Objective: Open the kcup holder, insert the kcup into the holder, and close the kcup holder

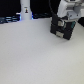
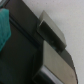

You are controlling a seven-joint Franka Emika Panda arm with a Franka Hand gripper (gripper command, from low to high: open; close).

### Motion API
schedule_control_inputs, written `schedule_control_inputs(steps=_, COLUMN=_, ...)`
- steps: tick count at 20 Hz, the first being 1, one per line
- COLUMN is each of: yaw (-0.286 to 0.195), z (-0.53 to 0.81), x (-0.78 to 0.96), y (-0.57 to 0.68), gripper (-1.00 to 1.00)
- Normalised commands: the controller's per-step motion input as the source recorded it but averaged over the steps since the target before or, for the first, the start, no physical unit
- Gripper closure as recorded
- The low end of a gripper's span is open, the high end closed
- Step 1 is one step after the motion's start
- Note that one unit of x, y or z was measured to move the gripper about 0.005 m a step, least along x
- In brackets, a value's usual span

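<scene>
The kcup holder (image 1: 62, 31) is a black box at the back on the exterior view's right. My gripper (image 1: 64, 21) hangs right over it, low against its top. In the wrist view the holder's black surface (image 2: 22, 60) covers the frame's left and lower part, and two grey fingers (image 2: 52, 31) sit close over it, one behind the other; the gripper (image 2: 46, 46) is too blurred to show whether it grips anything. A blue-green patch (image 2: 4, 27) shows at the frame's edge; I cannot tell whether it is the kcup. No pod shows in the exterior view.
A white upright object (image 1: 25, 12) stands at the back on the exterior view's left, against a dark backdrop with blue lights. The white table (image 1: 35, 57) spreads in front of the holder.
</scene>
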Motion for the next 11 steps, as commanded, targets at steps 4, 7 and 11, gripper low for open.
schedule_control_inputs(steps=4, yaw=0.001, z=0.85, x=0.11, y=0.11, gripper=-1.00)
schedule_control_inputs(steps=7, yaw=-0.004, z=0.97, x=0.30, y=0.06, gripper=-1.00)
schedule_control_inputs(steps=11, yaw=-0.018, z=0.43, x=0.27, y=0.05, gripper=-1.00)
